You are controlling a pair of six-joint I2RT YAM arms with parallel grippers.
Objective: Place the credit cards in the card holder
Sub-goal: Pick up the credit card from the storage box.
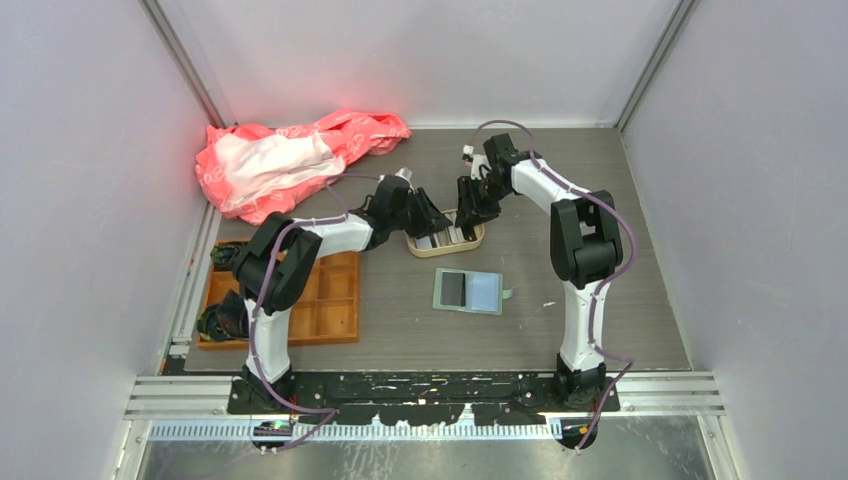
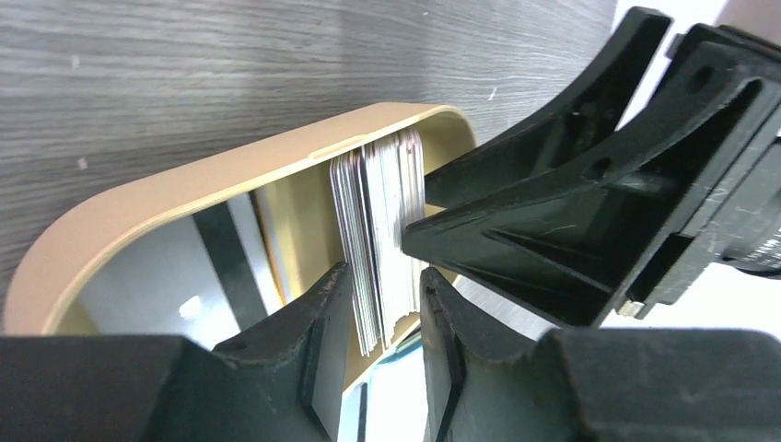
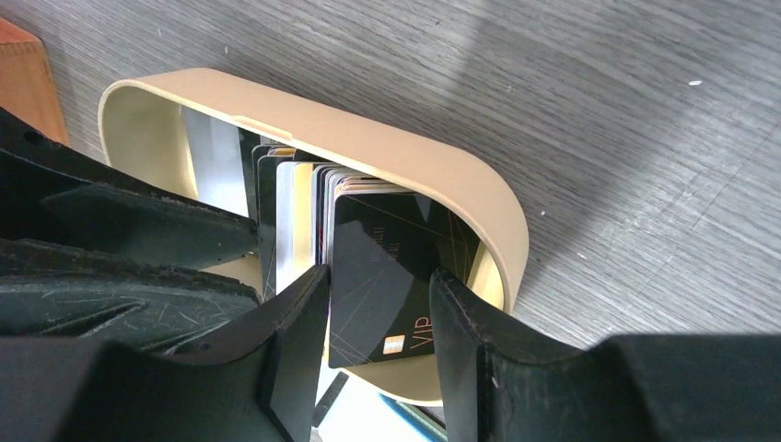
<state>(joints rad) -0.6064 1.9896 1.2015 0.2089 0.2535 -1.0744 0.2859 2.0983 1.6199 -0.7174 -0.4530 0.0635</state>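
A stack of credit cards (image 2: 382,203) stands on edge in the beige tray (image 2: 184,184). My left gripper (image 2: 385,276) is partly open around the near end of this stack, and the cards fan apart at the far end. My right gripper (image 3: 378,276) is partly shut, its fingers down in the tray (image 3: 368,129) on either side of a black VIP card (image 3: 387,267) at the front of the stack. In the top view both grippers, left (image 1: 432,222) and right (image 1: 470,215), meet over the tray (image 1: 445,253). The green card holder (image 1: 468,291) lies open on the table just in front of the tray.
An orange compartment tray (image 1: 320,300) sits at the left, with dark items (image 1: 225,320) on its left side. A pink and white plastic bag (image 1: 290,155) lies at the back left. The right gripper's black finger (image 2: 571,212) crowds the left wrist view beside the cards.
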